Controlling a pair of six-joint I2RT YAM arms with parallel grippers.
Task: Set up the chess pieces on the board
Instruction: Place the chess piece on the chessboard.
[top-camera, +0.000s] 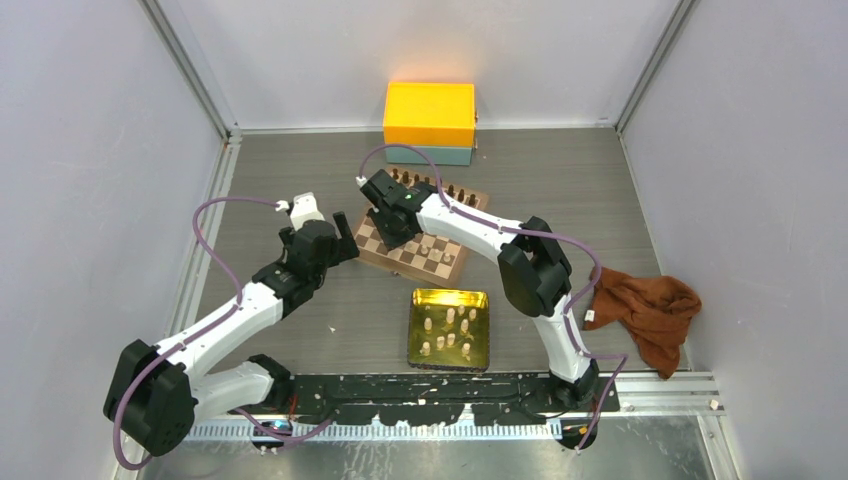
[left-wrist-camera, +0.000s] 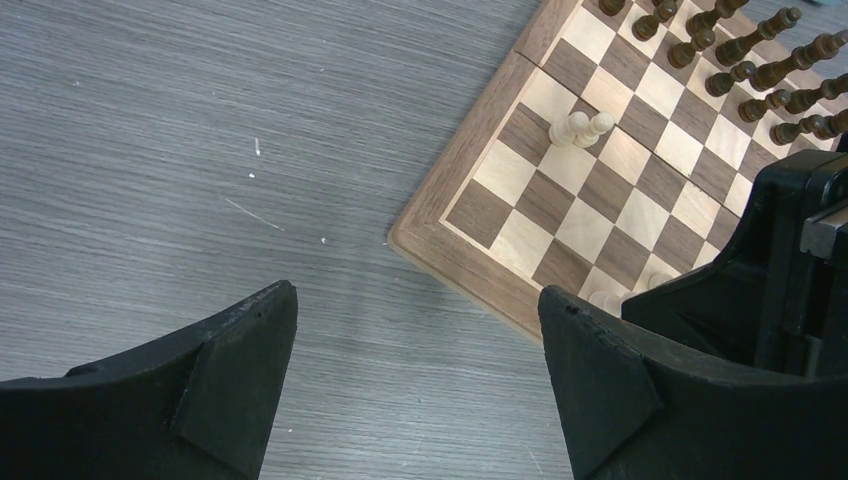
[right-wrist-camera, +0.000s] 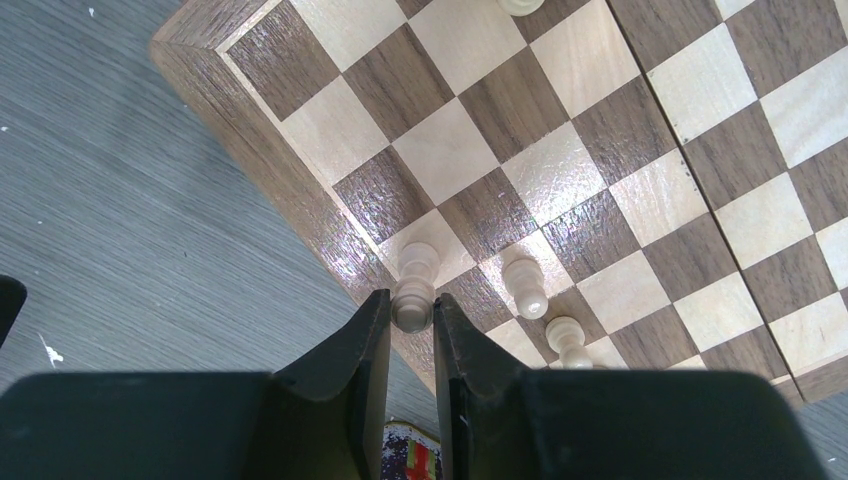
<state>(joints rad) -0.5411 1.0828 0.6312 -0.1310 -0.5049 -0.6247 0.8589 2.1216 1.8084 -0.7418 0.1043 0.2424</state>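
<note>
On the near side of the board (right-wrist-camera: 560, 180), just off its edge, a gold tray (top-camera: 418, 296) holds several pale pieces (top-camera: 450, 318) waiting their turn. Near the middle of the board's near edge the right claw (right-wrist-camera: 411, 325) is closed on the head of one pale piece (right-wrist-camera: 417, 265). The foot of this piece sits at the fourth square from the left in the near row, though whether it touches the wood I cannot tell. Two more pale ones stand on neighbouring squares of the second row. Just beside the board's left edge the left claw (left-wrist-camera: 415, 300) hangs over the table (left-wrist-camera: 150, 150) with its jaws spread wide and nothing between them. Along the board's far rows stand the dark pieces (left-wrist-camera: 740, 60).

Such a piece looks light, stiff and smooth: turned wood with a rounded top that could twist or slip in a pinch. Its narrow foot would tip easily. The neck just under the head seems the safest place to hold it, squeezed gently and lowered straight.
</note>
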